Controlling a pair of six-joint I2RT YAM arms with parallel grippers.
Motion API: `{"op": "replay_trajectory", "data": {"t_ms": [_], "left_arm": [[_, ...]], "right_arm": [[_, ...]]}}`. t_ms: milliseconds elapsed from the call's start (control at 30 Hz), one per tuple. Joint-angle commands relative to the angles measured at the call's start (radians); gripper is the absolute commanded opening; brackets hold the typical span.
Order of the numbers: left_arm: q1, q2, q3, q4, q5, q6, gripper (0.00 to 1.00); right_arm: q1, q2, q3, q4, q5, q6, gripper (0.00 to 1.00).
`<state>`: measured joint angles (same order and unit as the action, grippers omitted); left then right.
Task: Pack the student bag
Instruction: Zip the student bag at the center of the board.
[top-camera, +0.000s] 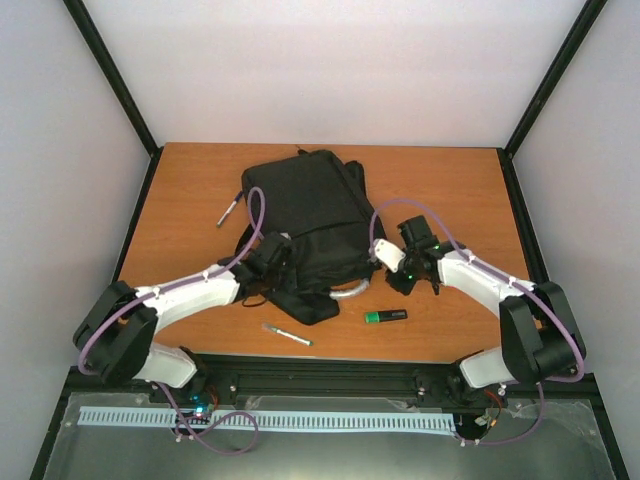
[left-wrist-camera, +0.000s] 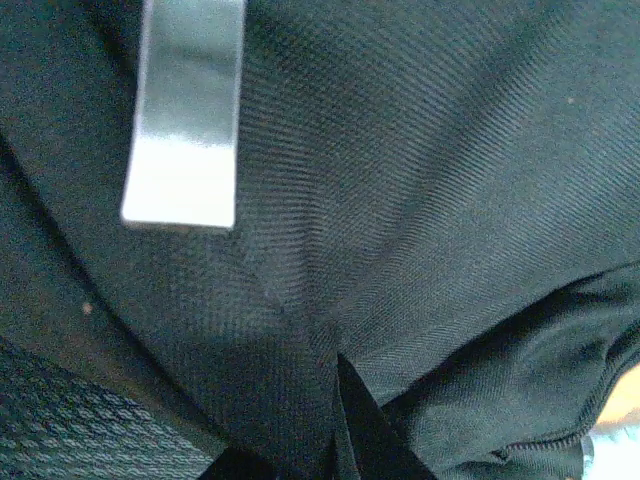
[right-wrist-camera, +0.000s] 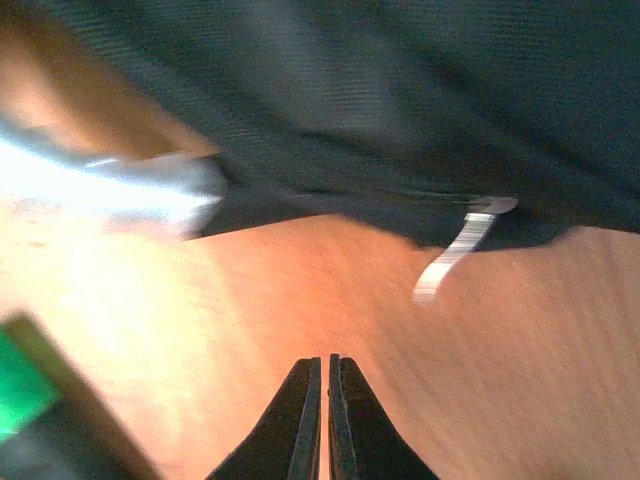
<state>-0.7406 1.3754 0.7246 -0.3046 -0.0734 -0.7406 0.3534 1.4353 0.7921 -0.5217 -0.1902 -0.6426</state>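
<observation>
Likely opening stage: pinching cloth of the large black fabric backpack (top-camera: 310, 215), lying central on the worktop (top-camera: 450, 190), with left claw (top-camera: 270, 258); holding right claw (right-wrist-camera: 325, 372) pressed together, empty, beside its near edge. Next: find the zip.

Wooden table (top-camera: 450, 190) with the student bag (top-camera: 310, 215), a pen (top-camera: 230, 212) at its left, a second pen (top-camera: 287, 335) and green marker (top-camera: 385, 316) nearby.

Top view bright, even and sharp, soft shadows. Right wrist view blur-smeared, worktop (right-wrist-camera: 120, 290) glaring. Left wrist view dim, student bag (left-wrist-camera: 420, 180) weave crisp.
</observation>
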Motion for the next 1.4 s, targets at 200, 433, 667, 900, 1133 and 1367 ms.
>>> {"op": "replay_trajectory", "data": {"t_ms": [200,433,667,900,1133,1367], "left_arm": [[0.127,0.094,0.241,-0.072,-0.049,0.094,0.57],[0.126,-0.063,0.14,-0.106,-0.026,-0.031,0.72],[0.124,-0.157,0.085,-0.058,0.09,-0.081,0.78],[0.095,-0.112,0.094,-0.005,0.177,-0.114,0.77],[0.08,-0.034,0.114,0.031,0.195,-0.128,0.75],[0.075,-0.018,0.099,0.04,0.187,-0.13,0.75]], "right_arm": [[0.096,-0.04,0.064,-0.01,-0.011,0.171,0.06],[0.002,-0.061,0.058,0.07,-0.012,0.211,0.43],[-0.082,0.113,0.167,0.052,-0.178,0.194,0.49],[-0.083,0.232,0.251,0.1,-0.207,0.163,0.47],[-0.082,0.336,0.344,0.075,-0.256,0.119,0.46],[-0.082,0.395,0.359,0.016,-0.342,0.035,0.44]]}}
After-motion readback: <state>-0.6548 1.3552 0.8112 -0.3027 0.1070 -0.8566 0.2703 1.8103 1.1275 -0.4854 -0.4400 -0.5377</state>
